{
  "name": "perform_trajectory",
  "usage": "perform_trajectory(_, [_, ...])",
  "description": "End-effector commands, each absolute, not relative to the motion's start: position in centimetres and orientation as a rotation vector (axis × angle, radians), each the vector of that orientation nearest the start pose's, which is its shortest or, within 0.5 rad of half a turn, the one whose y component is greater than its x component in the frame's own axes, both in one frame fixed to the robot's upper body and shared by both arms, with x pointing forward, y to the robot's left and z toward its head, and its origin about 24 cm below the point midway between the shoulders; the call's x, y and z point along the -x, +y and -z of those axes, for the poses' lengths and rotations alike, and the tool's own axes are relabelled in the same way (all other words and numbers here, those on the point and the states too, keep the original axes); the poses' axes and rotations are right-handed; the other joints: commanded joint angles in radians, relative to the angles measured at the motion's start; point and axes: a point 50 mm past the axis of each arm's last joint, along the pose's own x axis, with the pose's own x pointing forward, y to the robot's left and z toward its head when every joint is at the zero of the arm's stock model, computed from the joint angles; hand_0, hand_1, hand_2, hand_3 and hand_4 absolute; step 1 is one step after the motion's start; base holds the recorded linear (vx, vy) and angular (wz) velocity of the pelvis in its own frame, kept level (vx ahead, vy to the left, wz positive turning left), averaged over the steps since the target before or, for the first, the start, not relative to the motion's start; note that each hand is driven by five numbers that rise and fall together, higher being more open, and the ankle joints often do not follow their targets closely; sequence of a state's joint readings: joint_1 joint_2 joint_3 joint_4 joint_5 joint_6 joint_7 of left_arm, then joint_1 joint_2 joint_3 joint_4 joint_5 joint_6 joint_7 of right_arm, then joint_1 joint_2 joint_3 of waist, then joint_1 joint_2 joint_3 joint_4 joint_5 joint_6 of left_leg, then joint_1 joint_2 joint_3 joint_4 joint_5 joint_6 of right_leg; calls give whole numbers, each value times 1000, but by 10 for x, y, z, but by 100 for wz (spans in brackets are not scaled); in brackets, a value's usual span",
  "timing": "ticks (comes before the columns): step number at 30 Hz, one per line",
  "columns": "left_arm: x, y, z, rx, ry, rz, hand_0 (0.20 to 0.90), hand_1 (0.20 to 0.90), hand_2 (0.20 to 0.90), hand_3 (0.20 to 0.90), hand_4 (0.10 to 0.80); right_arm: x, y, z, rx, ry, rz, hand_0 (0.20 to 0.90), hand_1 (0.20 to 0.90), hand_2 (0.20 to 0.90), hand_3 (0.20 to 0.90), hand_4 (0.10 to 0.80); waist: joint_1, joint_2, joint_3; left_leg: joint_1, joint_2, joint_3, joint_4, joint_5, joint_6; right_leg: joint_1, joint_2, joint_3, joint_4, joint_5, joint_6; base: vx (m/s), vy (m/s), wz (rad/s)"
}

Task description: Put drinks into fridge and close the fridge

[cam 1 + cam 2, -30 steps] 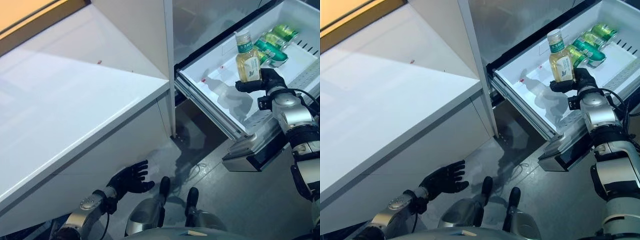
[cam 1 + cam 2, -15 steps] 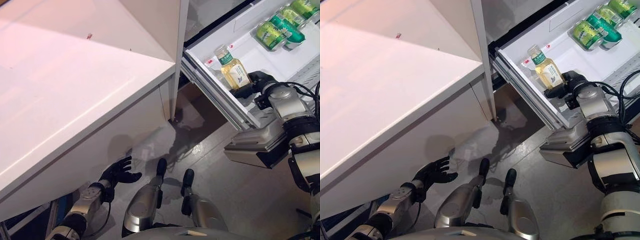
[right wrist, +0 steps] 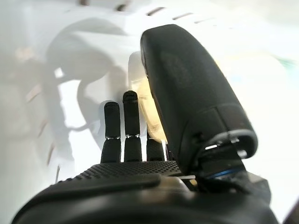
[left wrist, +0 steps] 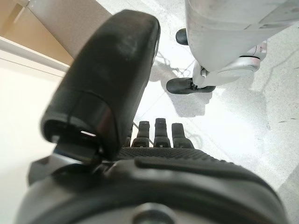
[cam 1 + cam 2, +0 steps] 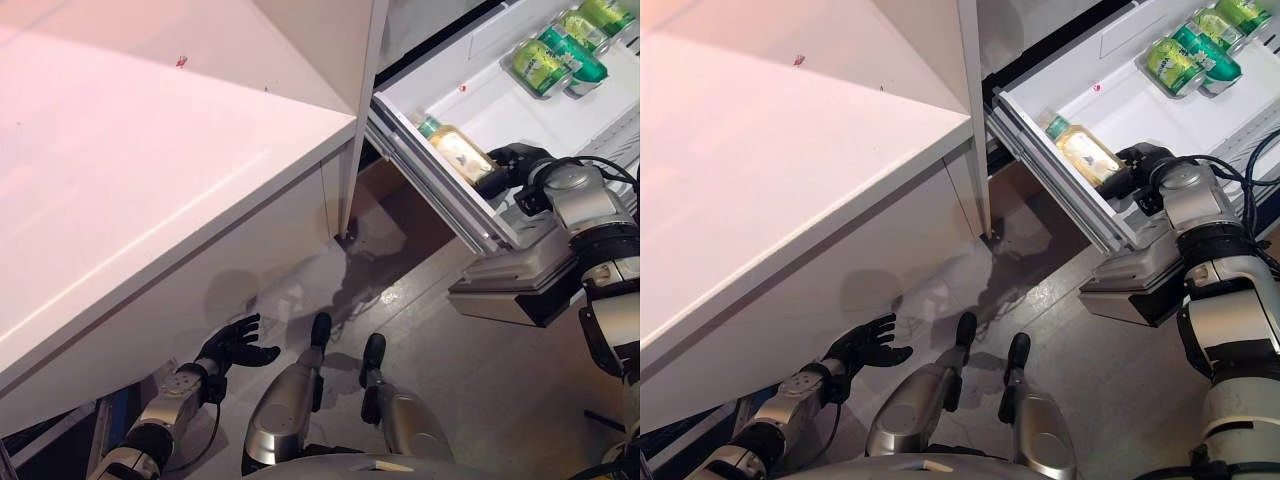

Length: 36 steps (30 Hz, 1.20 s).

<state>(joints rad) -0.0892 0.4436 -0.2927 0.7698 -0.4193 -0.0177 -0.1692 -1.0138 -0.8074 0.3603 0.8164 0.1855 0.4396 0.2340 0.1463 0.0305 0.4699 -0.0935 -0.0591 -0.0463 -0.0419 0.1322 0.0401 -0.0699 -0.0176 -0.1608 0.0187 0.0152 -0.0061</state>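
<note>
Plastic bottle: clear with pale yellow drink and green cap, lying tilted at the near edge of the white fridge drawer, upper right of frame.
Right hand: fingers and thumb opening round the bottle's lower body.
Left hand: fingers relaxed, holding nothing, lower left.
Handling: probably light, smooth, slippery; grip mid-body.
Cans: green, far end of drawer.
Writing: none legible.

— How many bottles are there?
— One, between the thumb and the fingers.
— And green cans?
— I see four, well past the fingertips.
— Drawers?
— One.
</note>
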Motion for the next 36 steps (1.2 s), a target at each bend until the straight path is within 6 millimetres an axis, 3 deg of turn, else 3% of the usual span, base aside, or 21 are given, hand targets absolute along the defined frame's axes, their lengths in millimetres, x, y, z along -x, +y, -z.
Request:
perform_trajectory(1, [-185, 252, 95, -117, 761, 97, 900, 900, 900, 900, 800, -362, -329, -224, 456, 184, 180, 900, 900, 900, 900, 800, -50, -7, -77, -11, 14, 78, 102, -150, -23, -50, 19, 0, 126, -66, 19, 31, 3, -2])
perform_trajectory(10, [-154, 258, 115, -141, 860, 58, 900, 900, 900, 900, 800, -347, -316, -273, 67, -266, 127, 900, 900, 900, 900, 800, -86, -34, -179, 68, 12, 96, 69, -170, -24, 25, 19, 14, 80, -70, 25, 35, 37, -4])
perform_trajectory(18, [-120, 252, 135, -118, 971, 7, 900, 900, 900, 900, 800, -309, -321, -306, -3, -662, 350, 900, 900, 900, 900, 800, -118, -48, -297, 126, 1, 110, 48, -192, -17, 79, 21, 48, 26, -60, 39, 83, 59, -9])
perform_trajectory(22, [-101, 247, 144, -117, 1033, 6, 900, 900, 900, 900, 800, -282, -334, -293, -59, -787, 548, 900, 900, 900, 900, 800, -139, -46, -350, 165, 2, 116, 20, -201, -12, 104, 22, 70, 6, -63, 48, 101, 66, -13])
perform_trajectory(24, [-94, 243, 148, -115, 1059, 13, 900, 900, 900, 900, 800, -274, -344, -277, -104, -787, 630, 900, 900, 900, 900, 800, -150, -43, -368, 184, 3, 120, 10, -208, -9, 117, 21, 81, -1, -64, 52, 76, 54, -21])
perform_trajectory(36, [-78, 240, 154, -104, 1132, 25, 900, 900, 900, 900, 800, -273, -356, -215, -268, -610, 656, 900, 900, 900, 900, 800, -157, -48, -386, 204, -12, 106, 71, -255, 21, 128, -2, 119, 62, -91, 54, 83, 16, -14])
